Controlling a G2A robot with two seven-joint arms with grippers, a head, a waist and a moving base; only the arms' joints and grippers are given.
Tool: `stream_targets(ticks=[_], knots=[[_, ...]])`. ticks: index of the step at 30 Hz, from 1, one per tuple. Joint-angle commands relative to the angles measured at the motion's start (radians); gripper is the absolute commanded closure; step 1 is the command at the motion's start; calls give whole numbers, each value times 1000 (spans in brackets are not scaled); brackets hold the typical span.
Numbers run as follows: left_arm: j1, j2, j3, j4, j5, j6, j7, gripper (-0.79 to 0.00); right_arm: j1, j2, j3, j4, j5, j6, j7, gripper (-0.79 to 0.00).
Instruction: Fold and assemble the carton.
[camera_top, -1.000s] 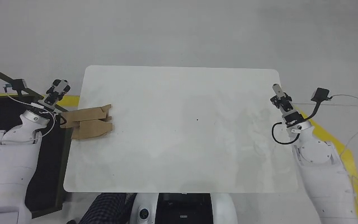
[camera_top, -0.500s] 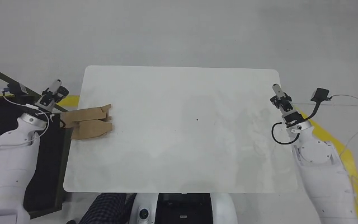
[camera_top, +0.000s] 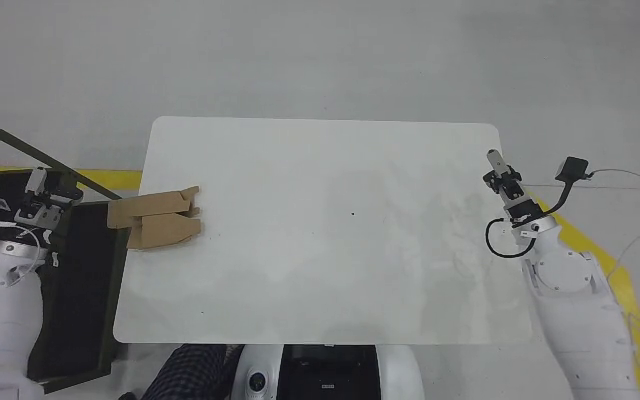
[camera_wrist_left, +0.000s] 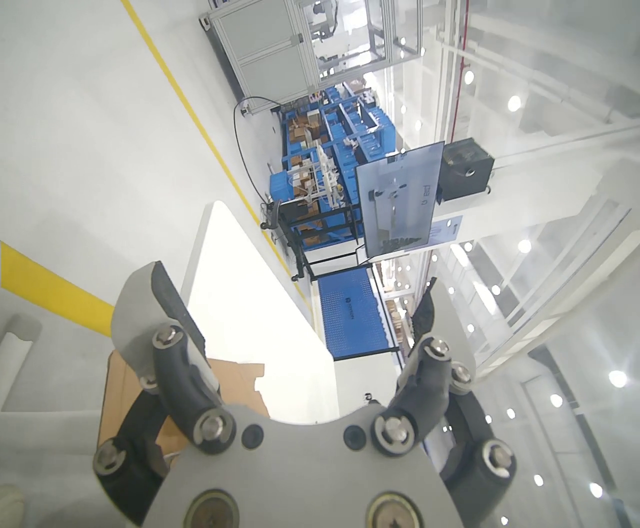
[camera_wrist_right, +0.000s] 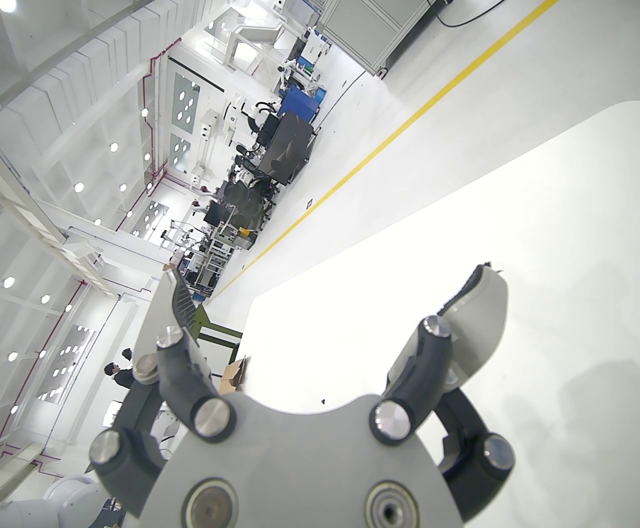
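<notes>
The flattened brown carton (camera_top: 160, 220) lay at the left edge of the desk (camera_top: 330, 260), one end jutting past it. The left gripper (camera_wrist_left: 292, 285) hung beyond that edge, apart from the carton, fingers spread wide and holding nothing. The right gripper (camera_wrist_right: 330, 280) sat by the right edge near the far corner, likewise spread wide and empty.

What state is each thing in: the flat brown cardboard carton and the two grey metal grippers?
Brown cardboard carton: flat, not yet assembled, lying over the edge of the white table, held by nothing.
Left grey metal gripper: open, empty, beside the table, apart from the carton.
Right grey metal gripper: open, empty, at the table's opposite edge.
</notes>
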Motion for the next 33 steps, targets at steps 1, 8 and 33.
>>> stream_targets(ticks=[1,8,33], knots=[[-16,-3,1,25,-14,-6,-32,-785,0,0,0,0,0,0,0,-785],[-19,-3,1,28,-16,-6,-36,-785,0,0,0,0,0,0,0,-785],[9,-1,4,178,157,25,133,-785,0,0,0,0,0,0,0,-785]])
